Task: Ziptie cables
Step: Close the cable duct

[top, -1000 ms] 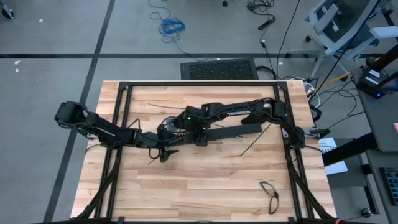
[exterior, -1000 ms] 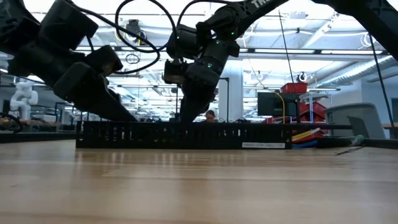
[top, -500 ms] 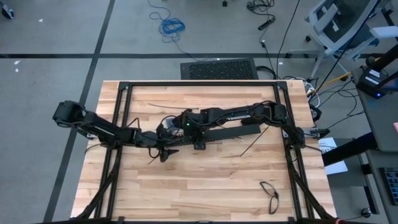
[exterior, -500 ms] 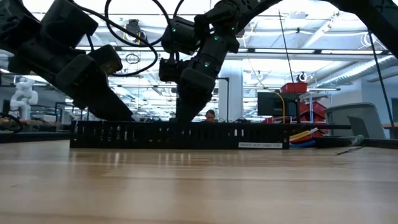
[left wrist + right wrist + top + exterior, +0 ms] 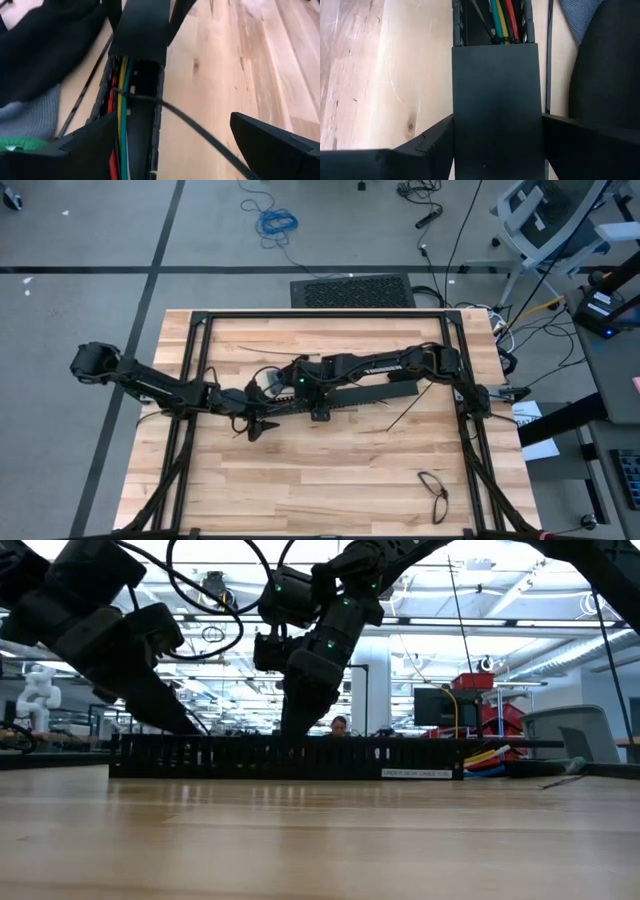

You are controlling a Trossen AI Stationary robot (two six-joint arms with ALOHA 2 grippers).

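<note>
I count two arms over the wooden table (image 5: 330, 470), meeting near its middle. One long black slotted bar (image 5: 285, 757) lies across the table; in the low view it hides everything behind it at table height.

The cables (image 5: 121, 105) lie inside that bar's channel. In the left wrist view I make out three coloured ones side by side: red, yellow and green. The right wrist view shows the same green, yellow and red ends (image 5: 503, 22) running out from under a flat black cover (image 5: 496, 110) that closes the channel there. One thin black strip (image 5: 195, 127) crosses over the open channel at a slant and runs off over the wood.

Left gripper (image 5: 262, 420): fingers (image 5: 272, 145) stand wide apart on either side of the bar, holding nothing I can see. Right gripper (image 5: 283, 382): its two fingers (image 5: 427, 145) sit on both sides of the covered bar, opening.

Other things: one pair of dark-rimmed glasses (image 5: 434, 492) lies near the table's right front corner, well apart from the arms. One thin dark strip (image 5: 408, 408) lies loose on the wood just right of the bar. A blue cable coil (image 5: 275, 222) lies on the floor beyond the table. A person's head (image 5: 339, 725) shows far behind the bar.
</note>
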